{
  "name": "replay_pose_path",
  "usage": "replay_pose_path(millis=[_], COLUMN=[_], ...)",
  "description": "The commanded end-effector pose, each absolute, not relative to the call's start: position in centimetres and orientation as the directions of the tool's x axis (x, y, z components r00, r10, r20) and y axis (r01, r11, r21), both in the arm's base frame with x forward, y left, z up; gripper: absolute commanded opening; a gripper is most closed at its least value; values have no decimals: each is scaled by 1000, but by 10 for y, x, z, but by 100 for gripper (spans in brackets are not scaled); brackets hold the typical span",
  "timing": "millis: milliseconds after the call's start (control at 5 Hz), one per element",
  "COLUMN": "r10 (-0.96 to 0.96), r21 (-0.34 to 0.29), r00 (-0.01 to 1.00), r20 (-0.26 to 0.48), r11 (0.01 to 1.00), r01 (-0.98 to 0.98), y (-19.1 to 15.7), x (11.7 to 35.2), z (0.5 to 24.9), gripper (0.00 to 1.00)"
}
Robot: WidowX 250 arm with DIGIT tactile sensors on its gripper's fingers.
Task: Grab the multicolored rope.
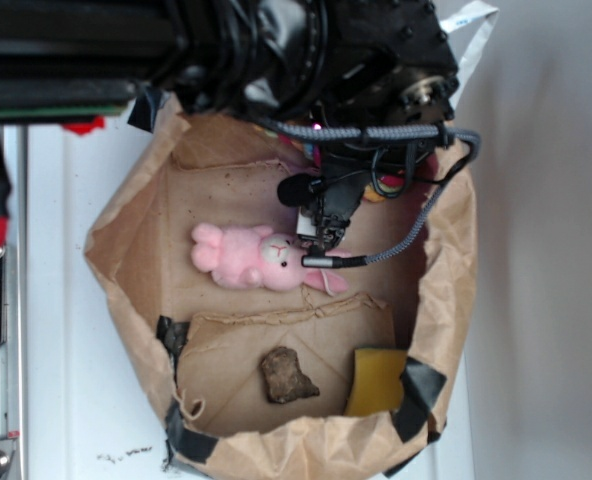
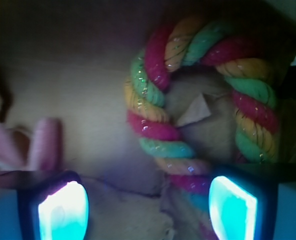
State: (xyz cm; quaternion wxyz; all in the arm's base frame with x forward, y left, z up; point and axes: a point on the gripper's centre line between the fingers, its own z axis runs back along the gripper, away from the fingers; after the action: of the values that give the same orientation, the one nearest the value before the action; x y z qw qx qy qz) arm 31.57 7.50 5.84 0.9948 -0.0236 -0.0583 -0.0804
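Inside the brown paper bag (image 1: 126,225) on the white table (image 1: 56,350), we have our gripper (image 2: 148,202) lowered near the back wall. From the wrist view our two fingers stand spread wide, the left pad (image 2: 62,212) and the right pad (image 2: 233,207) glowing cyan at the bottom corners, with nothing pinched between them. The multicolored rope (image 2: 153,127) lies just ahead of us on the cardboard floor, bent in a U with its curve at the top of the wrist view; its yellow, red-pink and green strands twist around each other. One leg of the U runs down toward our right pad and passes close to its inner edge, and we cannot tell whether it touches. The other leg runs down out of sight behind our right finger.

From the exterior view the rope is almost wholly hidden under our arm (image 1: 306,50); only a scrap of colour shows beside the wrist. A grey braided cable (image 1: 416,215) loops off the arm past the bag's rim. A pink plush bunny (image 1: 256,260) lies on the bag floor just beside our fingers, its ear visible at the left in the wrist view. Nearer the front lie a brown lump (image 1: 288,377) and a yellow sponge-like piece (image 1: 376,380), well apart from us.
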Motion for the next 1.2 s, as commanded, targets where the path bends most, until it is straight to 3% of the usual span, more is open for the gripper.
replay_pose_path(millis=[0, 400, 1000], r10=[-196, -159, -179], r21=[-3, 6, 40], r00=[942, 944, 964], r20=[271, 289, 194], r11=[979, 986, 984], r01=[205, 165, 175], y=[65, 71, 47], x=[333, 355, 366], z=[101, 101, 43], gripper=[100, 100, 100])
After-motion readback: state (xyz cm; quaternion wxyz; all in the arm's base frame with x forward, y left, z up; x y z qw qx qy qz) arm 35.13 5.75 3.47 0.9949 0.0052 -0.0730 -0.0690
